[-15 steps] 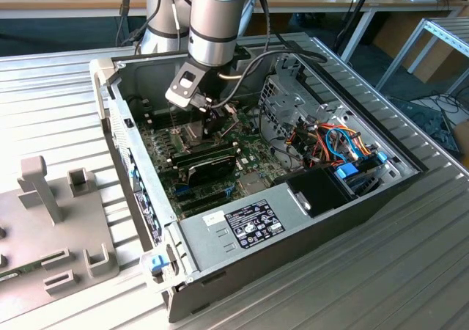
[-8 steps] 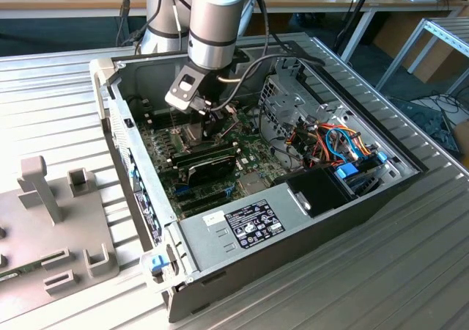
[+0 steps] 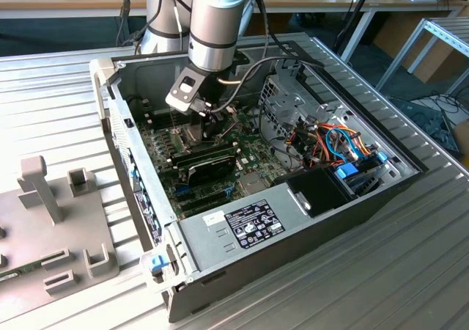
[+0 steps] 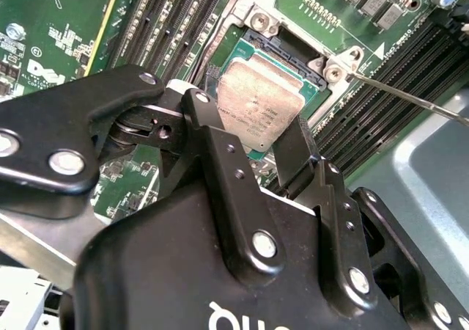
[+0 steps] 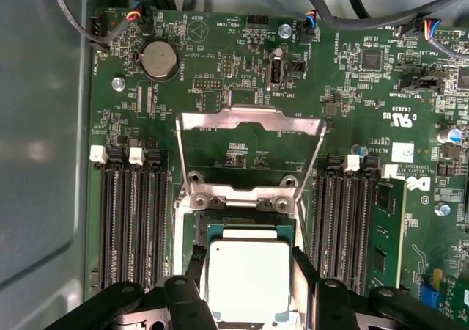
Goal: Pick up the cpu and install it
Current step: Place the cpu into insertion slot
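Gripper (image 4: 255, 123) pinches the cpu (image 4: 258, 110) by two opposite edges, over the open socket (image 4: 278, 45). Chip judged light, stiff and fragile underneath, so an edge hold suits it.

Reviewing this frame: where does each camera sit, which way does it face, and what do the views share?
Exterior view: off the arm, looking obliquely down into the open computer case; the arm reaches in.
First wrist view: on the wrist, facing the motherboard and raised socket frame past the gripper.
Second wrist view: on the wrist, looking along the gripper at the cpu.
Both wrist views share the gripper clasping the cpu.
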`<action>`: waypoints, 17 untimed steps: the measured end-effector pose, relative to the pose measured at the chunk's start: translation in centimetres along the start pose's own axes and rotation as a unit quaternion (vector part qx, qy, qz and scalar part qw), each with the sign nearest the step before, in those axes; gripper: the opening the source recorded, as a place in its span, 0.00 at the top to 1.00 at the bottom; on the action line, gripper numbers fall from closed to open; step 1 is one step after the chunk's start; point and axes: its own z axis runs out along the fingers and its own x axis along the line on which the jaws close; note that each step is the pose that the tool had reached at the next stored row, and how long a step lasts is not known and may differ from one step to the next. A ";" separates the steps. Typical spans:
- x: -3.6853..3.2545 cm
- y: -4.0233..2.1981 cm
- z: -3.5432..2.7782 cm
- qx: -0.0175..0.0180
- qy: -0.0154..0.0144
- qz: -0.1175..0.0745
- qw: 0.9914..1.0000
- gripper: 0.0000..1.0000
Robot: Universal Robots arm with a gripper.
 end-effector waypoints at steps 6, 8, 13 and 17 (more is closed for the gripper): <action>0.17 0.04 0.04 0.000 0.000 0.000 1.000 0.45; 0.21 0.04 0.05 0.000 0.000 0.000 1.000 0.45; 0.22 0.05 0.09 0.000 0.000 0.001 1.000 0.45; 0.22 0.04 0.23 0.000 0.000 0.001 1.000 0.45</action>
